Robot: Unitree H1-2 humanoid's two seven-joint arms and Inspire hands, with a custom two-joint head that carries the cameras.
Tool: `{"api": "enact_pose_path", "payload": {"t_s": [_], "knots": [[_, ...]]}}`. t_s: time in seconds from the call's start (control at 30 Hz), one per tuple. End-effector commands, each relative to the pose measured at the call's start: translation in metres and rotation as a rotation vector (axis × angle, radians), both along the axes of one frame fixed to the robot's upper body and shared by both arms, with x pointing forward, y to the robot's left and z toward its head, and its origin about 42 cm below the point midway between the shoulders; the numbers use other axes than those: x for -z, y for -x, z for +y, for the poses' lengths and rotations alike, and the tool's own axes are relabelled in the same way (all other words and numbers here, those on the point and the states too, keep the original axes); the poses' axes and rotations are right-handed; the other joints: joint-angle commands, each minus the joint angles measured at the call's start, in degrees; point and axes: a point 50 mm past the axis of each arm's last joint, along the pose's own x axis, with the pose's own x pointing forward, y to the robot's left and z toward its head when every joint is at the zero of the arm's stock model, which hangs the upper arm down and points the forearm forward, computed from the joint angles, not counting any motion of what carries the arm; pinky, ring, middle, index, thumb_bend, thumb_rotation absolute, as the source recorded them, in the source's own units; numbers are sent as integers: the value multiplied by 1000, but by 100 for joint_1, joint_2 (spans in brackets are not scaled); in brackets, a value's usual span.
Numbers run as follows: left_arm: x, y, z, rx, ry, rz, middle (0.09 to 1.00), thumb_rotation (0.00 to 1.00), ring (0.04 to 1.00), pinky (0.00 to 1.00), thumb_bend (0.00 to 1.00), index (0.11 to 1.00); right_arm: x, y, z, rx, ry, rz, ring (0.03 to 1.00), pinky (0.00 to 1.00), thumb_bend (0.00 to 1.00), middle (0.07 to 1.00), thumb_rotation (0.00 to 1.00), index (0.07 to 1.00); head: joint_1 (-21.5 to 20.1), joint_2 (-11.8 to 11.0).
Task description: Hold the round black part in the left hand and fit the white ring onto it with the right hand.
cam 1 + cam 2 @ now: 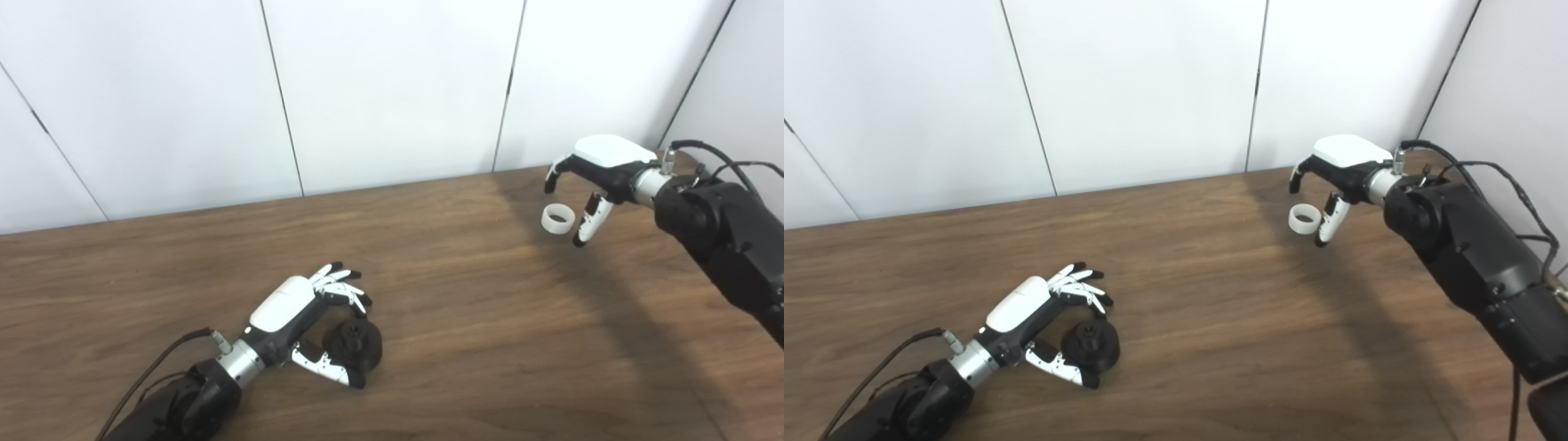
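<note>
Basically two separate pick-ups pending — neither part lifted. Left hand lay low on the wooden table, fingers curled loosely around the round black part, thumb under its near side, apparently not clamped yet. White ring sat on the table's far right, hole up, axis vertical. Right hand hovered over it, spread wide and empty — ring between thumb and fingers, just beside the thumb. Nearer hand for ring: right. Parts well apart.

Near the counter's back right corner the open right hand hovers over the white ring, while the left hand cups the round black part near the front left.
</note>
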Motion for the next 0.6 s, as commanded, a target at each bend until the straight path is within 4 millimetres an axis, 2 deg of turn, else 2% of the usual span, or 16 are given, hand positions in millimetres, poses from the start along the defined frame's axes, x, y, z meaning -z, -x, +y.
{"api": "enact_pose_path", "payload": {"t_s": [0.0, 0.3, 0.57], "knots": [[15, 10, 7, 9, -67, 44, 719, 56, 911, 1000, 523, 479, -31, -8, -3, -14, 29, -96, 908, 782, 1000, 854, 122, 667, -1, -16], [16, 14, 10, 8, -58, 51, 713, 56, 909, 1000, 524, 479, -24, -17, -6, -30, 96, -116, 905, 775, 999, 854, 104, 659, -100, -57], [16, 17, 12, 8, -62, 49, 714, 57, 908, 1000, 524, 479, -22, -20, -10, -19, 110, -131, 912, 786, 935, 856, 140, 683, -130, -152]]}}
